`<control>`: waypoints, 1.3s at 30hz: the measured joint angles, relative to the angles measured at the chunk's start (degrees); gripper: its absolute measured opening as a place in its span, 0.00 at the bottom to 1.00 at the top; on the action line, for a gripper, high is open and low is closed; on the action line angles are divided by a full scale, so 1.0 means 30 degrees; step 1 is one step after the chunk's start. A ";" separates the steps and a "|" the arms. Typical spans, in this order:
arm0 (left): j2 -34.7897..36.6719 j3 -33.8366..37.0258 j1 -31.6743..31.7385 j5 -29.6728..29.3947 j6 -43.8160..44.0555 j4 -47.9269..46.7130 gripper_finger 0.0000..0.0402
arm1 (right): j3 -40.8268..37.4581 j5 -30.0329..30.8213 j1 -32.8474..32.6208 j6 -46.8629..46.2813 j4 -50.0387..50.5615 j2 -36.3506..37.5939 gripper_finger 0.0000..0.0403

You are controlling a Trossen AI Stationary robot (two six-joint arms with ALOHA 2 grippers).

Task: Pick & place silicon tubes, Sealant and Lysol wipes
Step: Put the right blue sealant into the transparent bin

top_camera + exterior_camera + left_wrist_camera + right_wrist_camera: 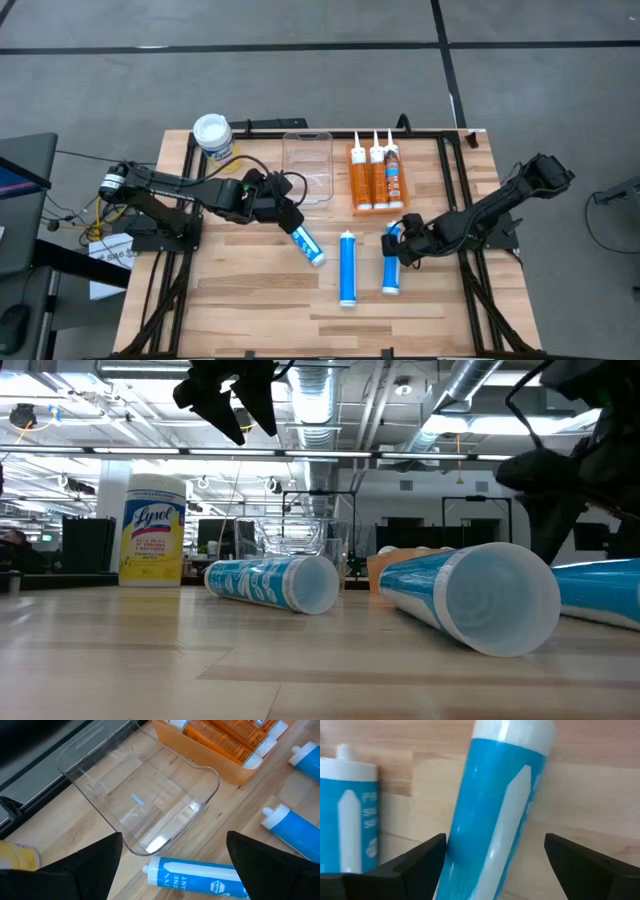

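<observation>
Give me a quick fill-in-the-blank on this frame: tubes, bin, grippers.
1. ____ blue tubes lie on the table.
2. The clear bin is ____.
3. The orange tubes lie in an ____ tray.
4. The open right gripper hovers over a ____ tube, the open left gripper over another.

Missing: three; empty; orange; blue

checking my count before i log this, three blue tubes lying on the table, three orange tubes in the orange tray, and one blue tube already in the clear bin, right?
Not quite: the clear bin is empty, as the left wrist view shows. The rest holds: in the high view, three blue tubes lie on the table and three orange tubes sit in the orange tray.
</observation>
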State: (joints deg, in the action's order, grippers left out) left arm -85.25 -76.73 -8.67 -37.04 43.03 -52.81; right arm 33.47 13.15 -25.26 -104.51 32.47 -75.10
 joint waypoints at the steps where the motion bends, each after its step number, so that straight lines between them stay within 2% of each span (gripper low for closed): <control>1: 0.0000 0.0000 0.0000 0.0000 0.0007 0.0038 0.87 | 0.0000 -0.0245 0.0006 0.0000 -0.0244 -0.0422 0.81; 6: 0.0000 0.0000 0.0000 0.0117 0.0014 0.0108 0.87 | 0.0127 -0.1194 0.0016 0.0108 -0.0794 -0.2271 0.81; 11: -0.0007 0.0000 0.0000 0.0458 0.0007 0.0137 0.87 | 0.0621 -0.1367 -0.0027 -0.0237 0.0228 -0.2665 0.77; 15: -0.0007 0.0000 0.0000 0.0630 0.0007 0.0159 0.87 | 0.0765 -0.1768 0.0216 -0.0319 0.0883 -0.2682 0.68; 20: -0.0007 0.0000 0.0000 0.0631 0.0003 0.0159 0.87 | 0.0772 -0.1860 0.0189 -0.0167 0.0916 -0.2946 0.50; 21: -0.0007 0.0000 0.0007 0.0634 0.0001 0.0165 0.87 | 0.0765 -0.1847 0.0151 -0.0167 0.0916 -0.2907 0.50; 30: -0.0007 0.0000 0.0000 0.0621 -0.0008 0.0464 0.87 | 0.0638 -0.2302 -0.0114 -0.0044 0.0058 -0.0247 0.50; 39: -0.0007 0.0000 0.0000 0.0590 -0.0095 0.2121 0.87 | 0.1536 -0.0339 0.0169 0.2073 -0.2594 0.2823 0.50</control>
State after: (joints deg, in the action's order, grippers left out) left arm -85.27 -76.73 -8.67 -35.27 42.74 -46.45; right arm 38.08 12.14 -24.76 -98.29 24.69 -66.64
